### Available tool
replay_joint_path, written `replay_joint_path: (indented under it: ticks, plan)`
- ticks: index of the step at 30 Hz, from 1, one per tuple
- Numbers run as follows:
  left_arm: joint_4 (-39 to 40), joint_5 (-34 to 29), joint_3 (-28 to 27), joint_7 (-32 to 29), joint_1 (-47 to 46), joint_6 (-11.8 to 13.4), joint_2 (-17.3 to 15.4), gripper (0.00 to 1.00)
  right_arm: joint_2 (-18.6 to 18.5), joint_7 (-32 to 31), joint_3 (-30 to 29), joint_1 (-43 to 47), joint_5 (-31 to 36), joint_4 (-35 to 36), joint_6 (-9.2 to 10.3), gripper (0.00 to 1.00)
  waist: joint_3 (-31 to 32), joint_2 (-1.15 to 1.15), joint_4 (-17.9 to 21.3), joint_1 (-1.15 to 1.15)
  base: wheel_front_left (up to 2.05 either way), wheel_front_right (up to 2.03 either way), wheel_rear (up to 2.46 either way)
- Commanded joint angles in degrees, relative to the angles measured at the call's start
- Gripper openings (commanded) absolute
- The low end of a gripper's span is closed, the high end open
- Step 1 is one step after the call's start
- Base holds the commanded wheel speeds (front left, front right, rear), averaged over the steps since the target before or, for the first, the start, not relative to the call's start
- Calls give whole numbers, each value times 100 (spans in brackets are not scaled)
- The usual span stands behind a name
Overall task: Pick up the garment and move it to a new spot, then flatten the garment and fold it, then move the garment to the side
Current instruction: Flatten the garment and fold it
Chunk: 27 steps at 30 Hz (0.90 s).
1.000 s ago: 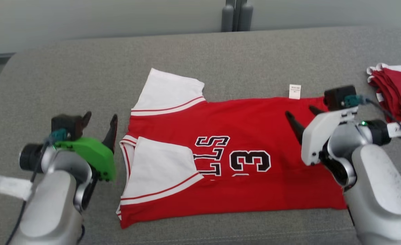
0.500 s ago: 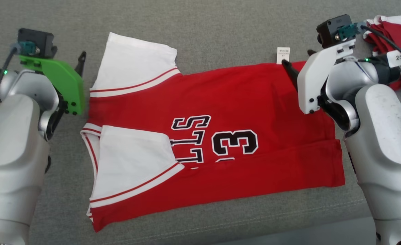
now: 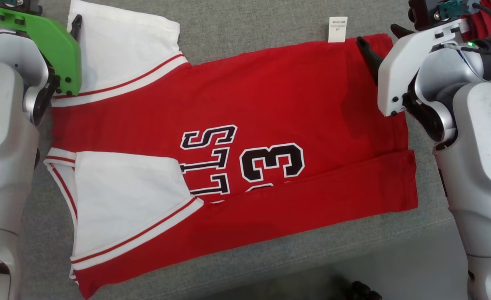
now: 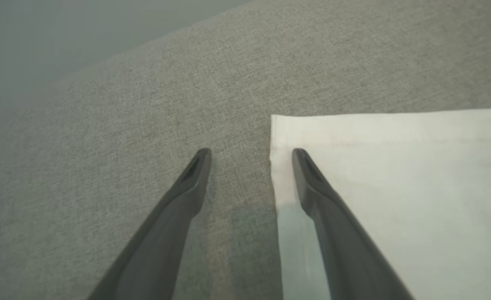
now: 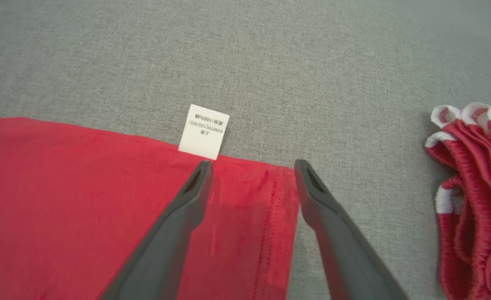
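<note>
Red jersey garment (image 3: 237,104), lying flat and lengthwise close to the near edge of the grey fabric-covered worktop (image 3: 245,25), number side up. Its near sleeve (image 3: 124,196) is lying turned in over the body, and the near long edge looks to be sitting doubled over as a band (image 3: 312,196), so I am judging one lengthwise fold done. The far sleeve (image 3: 120,46) is spreading out toward the worktop's far edge, not yet folded.

I am holding the left pincer (image 4: 250,155) wide and empty, astride the outer edge of that far sleeve, with one finger over white cloth and one over bare worktop. The right pincer (image 5: 254,164) is also standing wide and empty, astride the far hem corner beside the care label (image 5: 204,131). I am judging this placement as preparing a paired pinch, so that the far half travels evenly toward the near edge. A heap of other red clothes (image 5: 470,187) is waiting toward the worktop's right edge, apart from the garment.
</note>
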<state>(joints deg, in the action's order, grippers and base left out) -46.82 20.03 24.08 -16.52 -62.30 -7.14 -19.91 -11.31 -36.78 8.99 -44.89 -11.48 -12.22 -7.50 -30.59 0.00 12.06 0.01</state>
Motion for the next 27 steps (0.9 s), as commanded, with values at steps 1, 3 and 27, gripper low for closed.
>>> replay_joint_path:
  ticks: [1, 3, 27]
  plan:
    - [-63, -10, -3, 0, -141, -13, -4, 100, -8, 30, -12, -9, 16, 11, 3, 100, -130, 0, 109, -1, 0, 0, 0]
    - [-150, 1, -4, 78, -217, -4, 5, 100, 7, 59, -16, -12, 25, 0, 3, 100, -141, 0, 124, -1, 0, 0, 0]
    - [-1018, 235, 415, 230, -321, -7, 603, 0, -8, 140, -393, 45, 23, -186, 3, 100, 9, 0, -28, -1, 0, 0, 0]
